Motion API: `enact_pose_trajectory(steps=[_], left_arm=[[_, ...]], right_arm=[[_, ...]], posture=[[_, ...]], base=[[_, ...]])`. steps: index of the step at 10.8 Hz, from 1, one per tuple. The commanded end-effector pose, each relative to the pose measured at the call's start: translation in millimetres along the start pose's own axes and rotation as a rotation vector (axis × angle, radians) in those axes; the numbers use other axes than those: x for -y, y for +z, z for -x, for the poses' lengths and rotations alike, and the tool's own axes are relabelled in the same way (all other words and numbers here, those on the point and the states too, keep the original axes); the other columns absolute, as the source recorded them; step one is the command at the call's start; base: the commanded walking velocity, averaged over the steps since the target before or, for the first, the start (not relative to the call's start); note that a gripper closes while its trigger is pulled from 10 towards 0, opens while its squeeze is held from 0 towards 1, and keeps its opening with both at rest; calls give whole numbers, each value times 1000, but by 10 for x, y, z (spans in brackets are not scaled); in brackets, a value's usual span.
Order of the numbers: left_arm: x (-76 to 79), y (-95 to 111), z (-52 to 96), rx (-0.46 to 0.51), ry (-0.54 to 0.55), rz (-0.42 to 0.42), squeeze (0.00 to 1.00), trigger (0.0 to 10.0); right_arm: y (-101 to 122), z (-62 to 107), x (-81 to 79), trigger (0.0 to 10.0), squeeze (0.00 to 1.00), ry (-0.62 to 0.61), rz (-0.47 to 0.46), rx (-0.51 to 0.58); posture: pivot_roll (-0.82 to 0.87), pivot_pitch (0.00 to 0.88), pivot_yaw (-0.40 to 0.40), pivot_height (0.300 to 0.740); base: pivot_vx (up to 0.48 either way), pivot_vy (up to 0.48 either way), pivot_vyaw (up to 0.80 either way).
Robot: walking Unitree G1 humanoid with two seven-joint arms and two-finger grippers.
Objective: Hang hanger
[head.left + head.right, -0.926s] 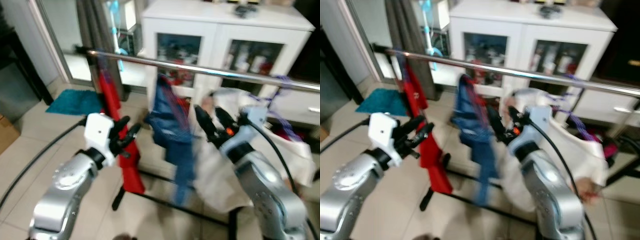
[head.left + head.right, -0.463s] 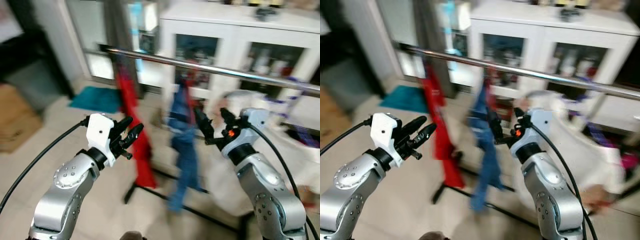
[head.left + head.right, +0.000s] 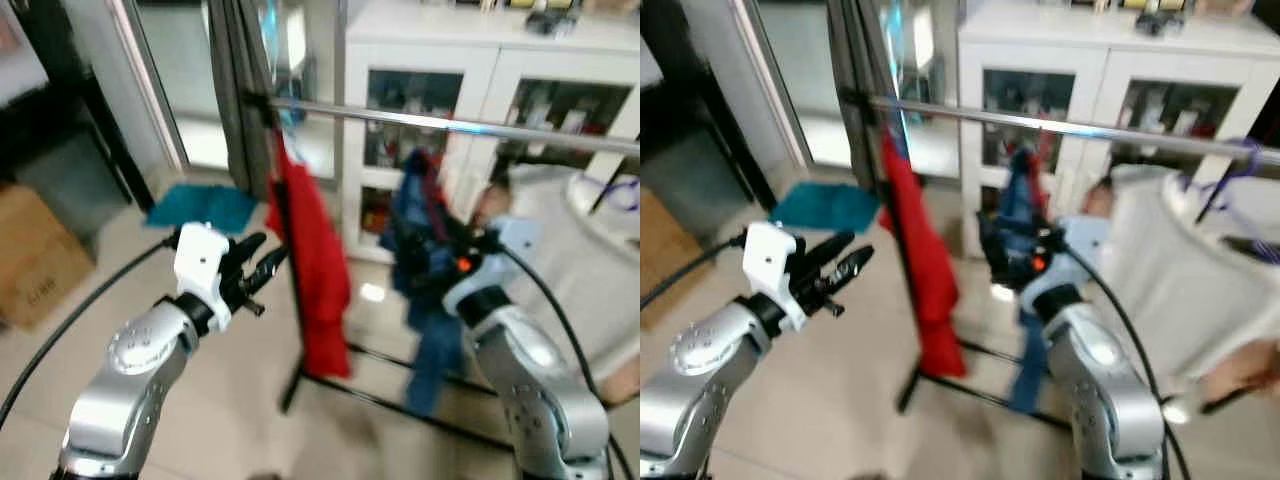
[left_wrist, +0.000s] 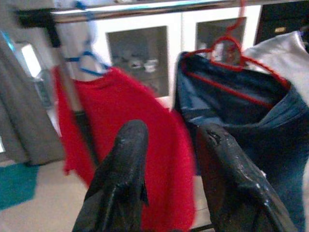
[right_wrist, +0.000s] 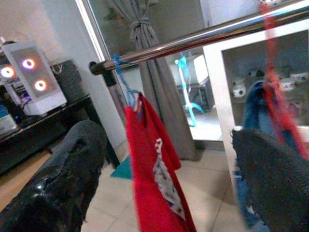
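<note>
Since half a second ago the whole head view has swung left along the metal rail (image 3: pixel 450 122): the rail's capped left end and the grey curtain (image 3: pixel 235 85) have shifted a little to the right, and the white garment (image 3: pixel 1185 270) has slid to the right edge. That is the camera turning, not the clothes moving. Both arms have kept their raised pose with nothing in either gripper, so my guess is that the hanging itself is done or not yet begun and the robot is turning away from the rack.

At the left, the left gripper (image 3: pixel 258 268) is up in front of the red shirt (image 3: pixel 312 250), short of it, its two fingers (image 4: pixel 124 159) parted and empty. The shirt hangs on a blue hanger (image 4: pixel 91 60) near the rail's left end. Just right of it a dark blue garment hangs on a red hanger (image 4: pixel 231 58). The right gripper (image 3: pixel 425 262) is raised before that blue garment, fingers (image 5: pixel 63 179) spread wide, holding nothing.

Count: one rail, three hung garments, two hangers clearly seen; a purple hook (image 3: pixel 1230 165) by the white garment may be a third.
</note>
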State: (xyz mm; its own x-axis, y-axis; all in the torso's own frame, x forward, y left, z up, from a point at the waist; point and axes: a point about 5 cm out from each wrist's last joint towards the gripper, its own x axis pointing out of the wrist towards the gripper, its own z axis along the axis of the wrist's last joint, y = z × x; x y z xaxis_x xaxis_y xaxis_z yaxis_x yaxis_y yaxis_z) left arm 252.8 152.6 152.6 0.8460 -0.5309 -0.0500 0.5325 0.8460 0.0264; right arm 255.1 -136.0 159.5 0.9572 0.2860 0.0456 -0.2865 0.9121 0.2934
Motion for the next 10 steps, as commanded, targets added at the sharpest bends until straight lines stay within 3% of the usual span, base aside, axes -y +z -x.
enact_pose_trajectory(steps=[1, 3, 6, 8, 10], left_arm=[[-45, -31, 34, -27, 22, -14, 0, 10000], [-31, -41, 21, -30, 19, -22, 0, 10000], [-23, -44, 3, -21, 20, -24, 0, 10000], [-23, -42, -19, -15, 28, -25, 0, 10000], [-85, -19, -65, -19, 81, -33, 0, 10000]], right_arm=[[27, -31, -71, 10000, 1000, 35, 17, 32], [45, -33, -61, 10000, 1000, 54, 14, 61], [67, -39, 25, 10000, 1000, -24, 6, 76], [56, -58, -29, 10000, 1000, 35, 100, 72], [-20, -89, -14, 10000, 1000, 5, 110, 9]], posture=[[16, 0, 54, 740], [15, 0, 53, 740], [9, 0, 53, 740], [2, 0, 55, 740], [1, 0, 54, 740]], base=[[0, 0, 0], [0, 0, 0], [0, 0, 0], [0, 0, 0], [0, 0, 0]])
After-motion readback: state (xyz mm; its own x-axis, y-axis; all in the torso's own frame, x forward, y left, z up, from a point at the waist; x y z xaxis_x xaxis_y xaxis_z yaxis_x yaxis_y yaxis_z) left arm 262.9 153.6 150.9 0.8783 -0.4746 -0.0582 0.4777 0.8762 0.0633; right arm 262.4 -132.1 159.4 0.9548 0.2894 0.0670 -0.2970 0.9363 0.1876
